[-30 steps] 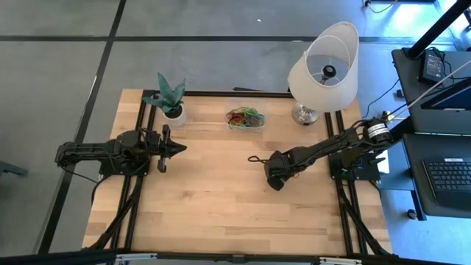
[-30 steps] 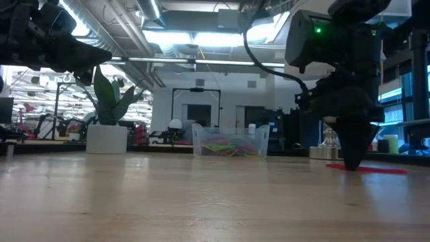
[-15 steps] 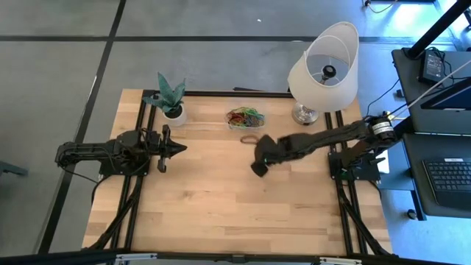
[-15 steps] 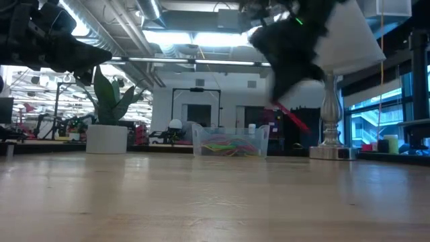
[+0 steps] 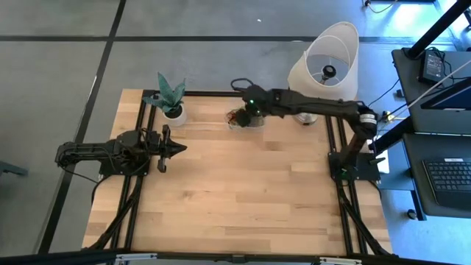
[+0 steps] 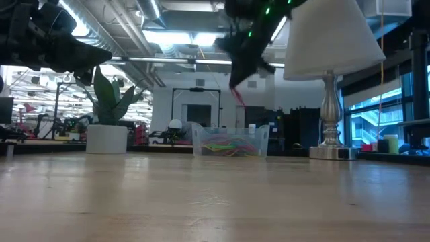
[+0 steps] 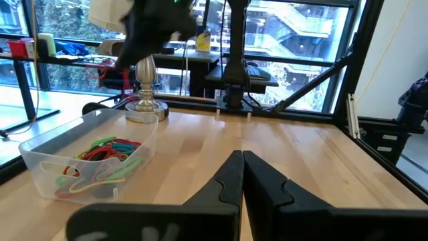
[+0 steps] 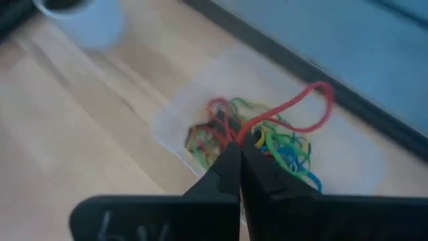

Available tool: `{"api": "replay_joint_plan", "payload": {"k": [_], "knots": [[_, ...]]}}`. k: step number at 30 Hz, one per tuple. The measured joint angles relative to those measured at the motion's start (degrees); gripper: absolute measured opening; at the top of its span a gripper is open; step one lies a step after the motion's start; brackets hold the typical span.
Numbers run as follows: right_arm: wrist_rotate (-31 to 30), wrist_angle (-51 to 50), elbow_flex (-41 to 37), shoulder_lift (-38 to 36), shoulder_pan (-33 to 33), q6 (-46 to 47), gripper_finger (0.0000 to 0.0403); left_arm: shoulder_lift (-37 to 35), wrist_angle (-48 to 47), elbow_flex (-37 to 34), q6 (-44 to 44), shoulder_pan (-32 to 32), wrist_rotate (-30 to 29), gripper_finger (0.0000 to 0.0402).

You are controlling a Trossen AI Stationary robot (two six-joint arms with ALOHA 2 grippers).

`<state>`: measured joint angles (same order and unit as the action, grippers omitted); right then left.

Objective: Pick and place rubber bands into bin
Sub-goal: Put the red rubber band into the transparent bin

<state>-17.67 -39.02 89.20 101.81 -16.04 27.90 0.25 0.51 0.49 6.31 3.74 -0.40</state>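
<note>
The bin [image 5: 245,118] stands at the far edge of the table [image 5: 235,199], between the white plant pot [image 5: 174,112] and the lamp [image 5: 324,68]. It is a clear low tub, and inside it lies a tangle of rubber bands [image 7: 107,150] in green, red, orange and blue. One more piece — a red rubber band [image 8: 297,114] — hangs in the air above the bin, pinched in the right gripper [image 8: 235,148]. The fingers of this gripper are pressed together on the band, and the free loop of the band sticks out past the tips. In the low view the band [image 6: 237,95] dangles under the gripper, over the bin's open top and not touching it.

The right arm is stretched from its base past the lamp to reach this place. The left gripper [image 5: 179,147] waits over the left side of the table, well apart from the bin, with its fingers closed together and nothing between them.
</note>
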Motion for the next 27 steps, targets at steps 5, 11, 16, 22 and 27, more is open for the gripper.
{"api": "replay_joint_plan", "payload": {"k": [5,11,16,22,27], "knots": [[2.7,-1.4,-0.6,5.8,-2.3,0.1,0.0002,0.0,0.0,0.0,0.0,0.0,0.0,0.0006],[2.8,-4.6,-0.6,11.5,-2.5,1.9,0.0026,0.0,0.0,0.0,0.0,0.0,0.0,0.0006],[2.7,-7.7,-0.6,12.2,-2.6,4.8,0.006,0.0,0.0,0.0,0.0,0.0,0.0,0.0006],[2.7,-8.3,-0.6,9.5,-2.6,4.8,0.0105,0.0,0.0,0.0,0.0,0.0,0.0,0.0005],[1.5,-8.8,-0.6,6.9,-2.5,4.4,0.0139,0.0,0.0,0.0,0.0,0.0,0.0,0.0006]]}}
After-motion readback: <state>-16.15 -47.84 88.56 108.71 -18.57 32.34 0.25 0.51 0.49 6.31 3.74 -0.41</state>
